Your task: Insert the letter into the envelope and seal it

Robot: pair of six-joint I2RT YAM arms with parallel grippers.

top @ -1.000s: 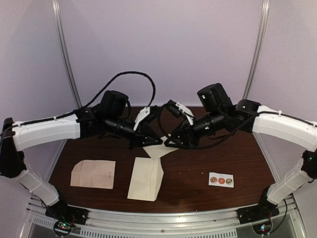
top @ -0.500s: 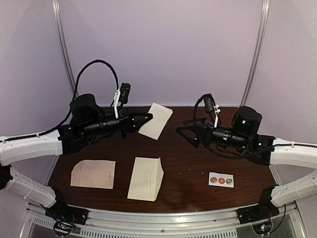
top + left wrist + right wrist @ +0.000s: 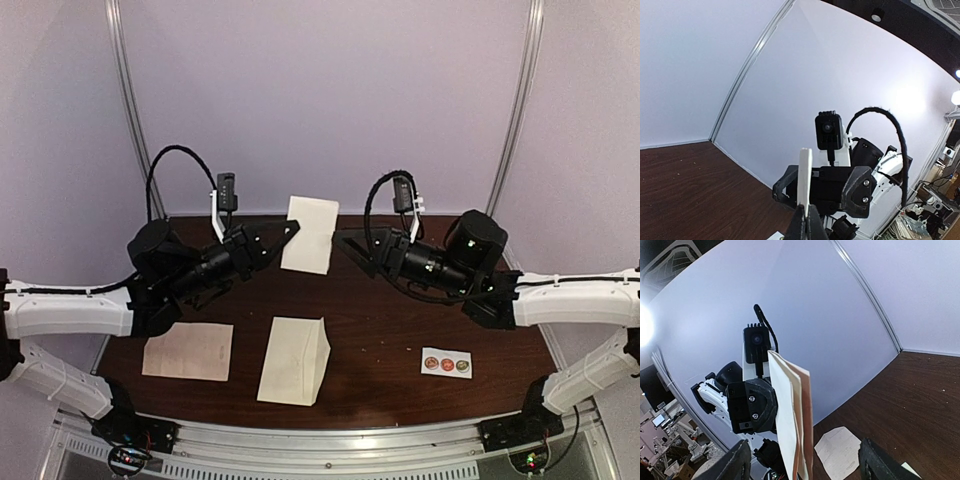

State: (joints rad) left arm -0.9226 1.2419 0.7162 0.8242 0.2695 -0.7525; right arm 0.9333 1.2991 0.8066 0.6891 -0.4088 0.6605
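My left gripper [image 3: 290, 231] is shut on the left edge of the letter [image 3: 309, 234], a folded cream paper held upright in the air over the back of the table. In the left wrist view the letter [image 3: 805, 172] stands edge-on above the shut left gripper [image 3: 807, 216]. My right gripper [image 3: 345, 243] is open just to the right of the letter, not touching it. In the right wrist view the letter [image 3: 792, 415], folded in layers, stands ahead between its spread fingers [image 3: 738, 462]. The cream envelope [image 3: 295, 360] lies flat on the table near the front.
A pinkish creased sheet [image 3: 188, 351] lies at the front left of the brown table [image 3: 400, 320], also seen in the right wrist view as the pinkish creased sheet [image 3: 837, 450]. A small white strip of round stickers [image 3: 446, 363] lies at the front right.
A second ago both grippers met low over the table's middle. They drew apart; the left one raised the letter upright, and the open right gripper has come back toward it.
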